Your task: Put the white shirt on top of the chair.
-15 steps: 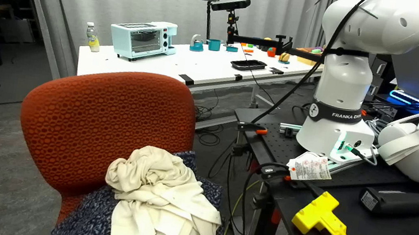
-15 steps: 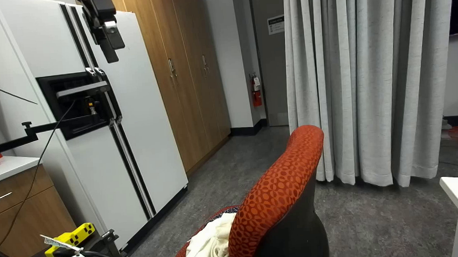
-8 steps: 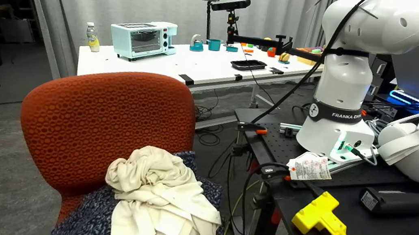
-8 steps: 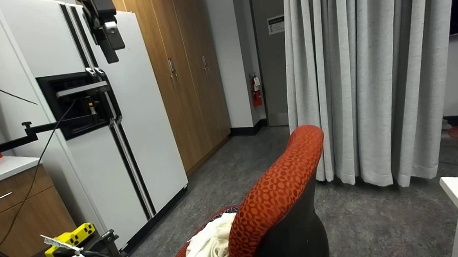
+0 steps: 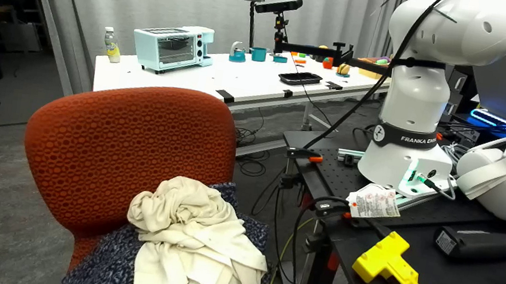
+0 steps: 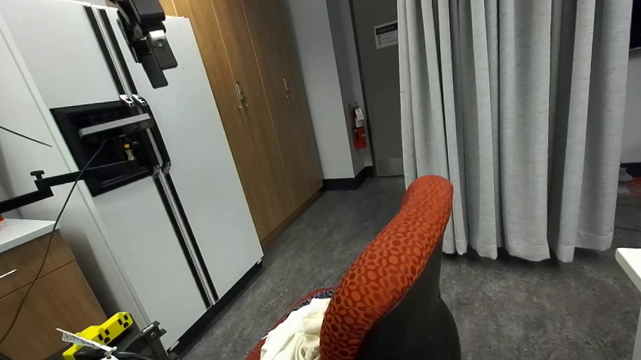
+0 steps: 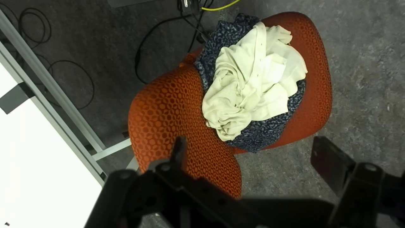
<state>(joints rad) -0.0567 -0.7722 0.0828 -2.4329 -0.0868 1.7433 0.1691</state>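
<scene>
Over grey floor (image 7: 364,79), the gripper (image 7: 250,153) barely shifts, jaws wide; beyond them the shirt (image 7: 250,84) stays on the chair (image 7: 161,117), so placing looks done.

1 white shirt (image 7: 253,85); 1 patterned chair (image 5: 135,130); 1 tool (image 7: 253,150); 1 toaster oven (image 5: 174,49); 1 bottle (image 5: 112,45); 1 headset (image 5: 503,189).

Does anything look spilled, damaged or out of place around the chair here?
No spill or damage shows. The white shirt lies bunched in an untidy heap rather than folded, over a dark speckled cloth that looks askew on the orange chair. Loose black cables also trail over the floor beside it, which looks messy.
</scene>
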